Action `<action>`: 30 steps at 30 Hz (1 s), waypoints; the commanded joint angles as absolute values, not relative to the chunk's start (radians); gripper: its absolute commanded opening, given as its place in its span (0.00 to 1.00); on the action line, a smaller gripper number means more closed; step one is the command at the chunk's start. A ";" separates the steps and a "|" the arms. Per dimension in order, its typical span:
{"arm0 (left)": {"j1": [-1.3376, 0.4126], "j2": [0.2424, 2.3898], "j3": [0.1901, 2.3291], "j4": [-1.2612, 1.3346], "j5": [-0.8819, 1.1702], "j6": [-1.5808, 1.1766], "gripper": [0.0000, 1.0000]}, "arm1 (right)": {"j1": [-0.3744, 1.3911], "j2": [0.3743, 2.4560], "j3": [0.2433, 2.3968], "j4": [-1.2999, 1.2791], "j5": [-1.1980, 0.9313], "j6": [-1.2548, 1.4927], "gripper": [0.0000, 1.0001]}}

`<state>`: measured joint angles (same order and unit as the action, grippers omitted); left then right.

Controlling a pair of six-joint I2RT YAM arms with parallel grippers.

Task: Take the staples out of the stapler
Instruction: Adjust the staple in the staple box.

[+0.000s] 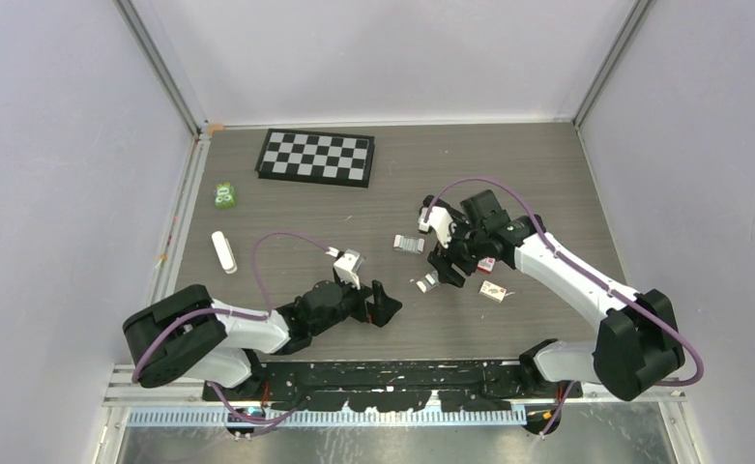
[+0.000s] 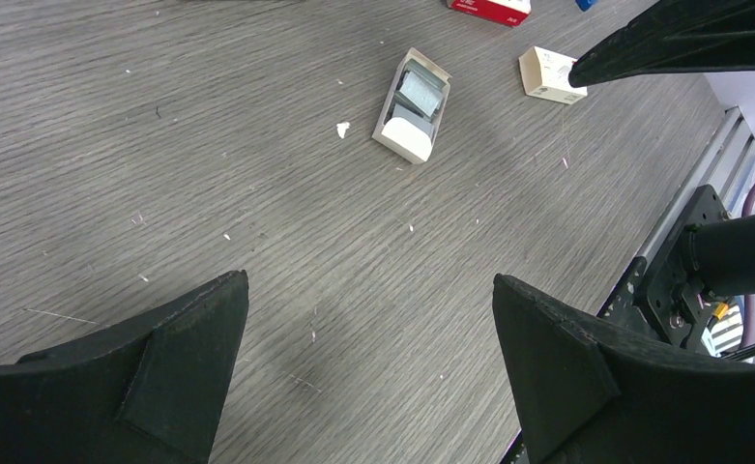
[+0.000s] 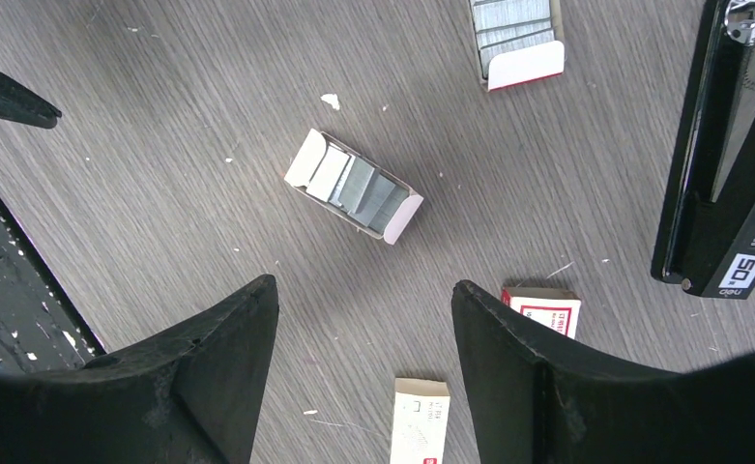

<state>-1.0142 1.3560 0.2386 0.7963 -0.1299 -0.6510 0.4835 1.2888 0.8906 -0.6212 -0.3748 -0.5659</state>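
The black stapler [image 3: 731,145] lies on the table at the right edge of the right wrist view; in the top view I cannot separate it from the right arm. An open box of staples [image 3: 354,184] [image 2: 414,101] [image 1: 426,282] lies between the two grippers. A second open box of staples [image 3: 518,39] [image 1: 408,244] lies farther back. My right gripper [image 3: 363,283] [image 1: 448,266] hovers open and empty over bare table beside the first box. My left gripper [image 2: 369,278] [image 1: 383,307] is wide open and empty, low over the table short of that box.
A red and white staple box [image 3: 542,309] [image 1: 486,264] and a tan one [image 3: 420,425] [image 1: 494,290] lie by the right gripper. A checkerboard [image 1: 317,157], a green object [image 1: 224,195] and a white bar [image 1: 223,251] sit at the back left. The metal frame rail [image 2: 673,242] runs along the near edge.
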 commanded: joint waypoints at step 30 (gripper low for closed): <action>-1.011 1.443 0.229 0.976 -0.155 -0.718 0.93 | 0.638 1.483 0.965 -0.504 -0.034 -0.400 0.19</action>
